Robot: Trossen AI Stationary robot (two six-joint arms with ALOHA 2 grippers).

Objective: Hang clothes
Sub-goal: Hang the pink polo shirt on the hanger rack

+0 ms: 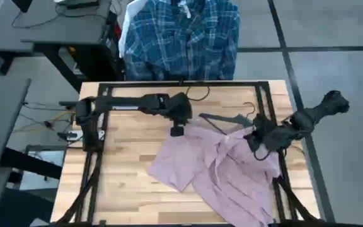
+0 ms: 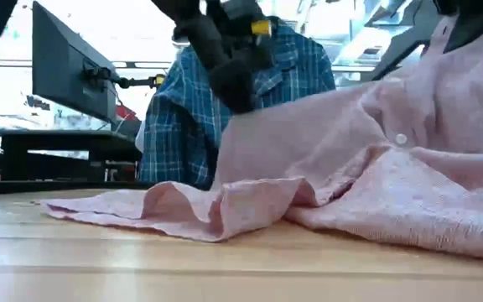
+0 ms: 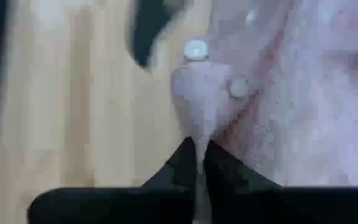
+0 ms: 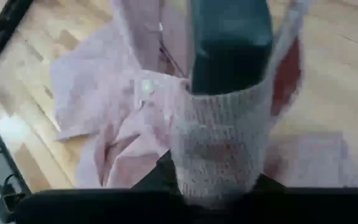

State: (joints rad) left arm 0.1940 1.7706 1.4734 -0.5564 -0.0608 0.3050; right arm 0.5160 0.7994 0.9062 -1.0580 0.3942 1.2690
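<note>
Both grippers are pinched on the pink shirt [image 1: 222,167], held up with only its lower part on the table [image 1: 125,157]: left gripper [image 1: 177,130] at its placket edge, right gripper [image 1: 261,140] on cloth around the flat-armed hanger [image 1: 229,120]; step judged drawing the garment's other side over the hanger's free end.

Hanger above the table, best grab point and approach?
Judging from overhead: take the hanger by its bare shoulder arm near the hook, coming from above at the table's far edge. That stretch is exposed above the wood; its near side disappears under the pink shirt.
</note>
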